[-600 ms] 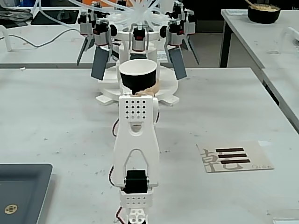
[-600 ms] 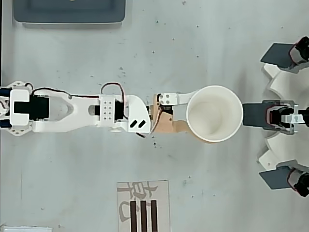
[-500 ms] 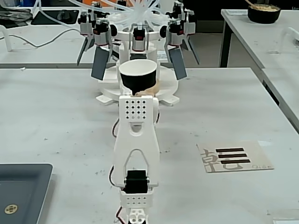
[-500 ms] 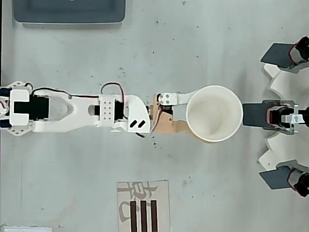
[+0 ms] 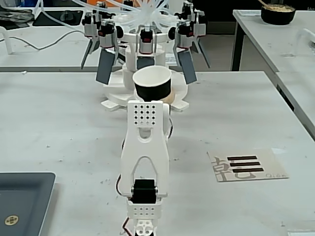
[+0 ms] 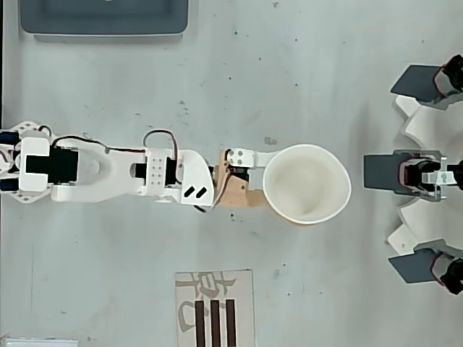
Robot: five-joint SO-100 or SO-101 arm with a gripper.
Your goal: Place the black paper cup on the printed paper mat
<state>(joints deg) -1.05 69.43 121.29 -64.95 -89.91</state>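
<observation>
The black paper cup stands upright with its white inside open to the overhead view. It is just beyond the end of my white arm, in front of the white machine. My gripper is shut on the cup's near side, with a white finger on one flank and a tan finger on the other. In the fixed view the arm hides most of the fingers and the cup's base. The printed paper mat lies flat to the right of the arm, at the bottom edge of the overhead view, well apart from the cup.
A white machine with black paddles stands right behind the cup. A dark grey tray sits at the near left. A black bowl of pale food is on a separate table.
</observation>
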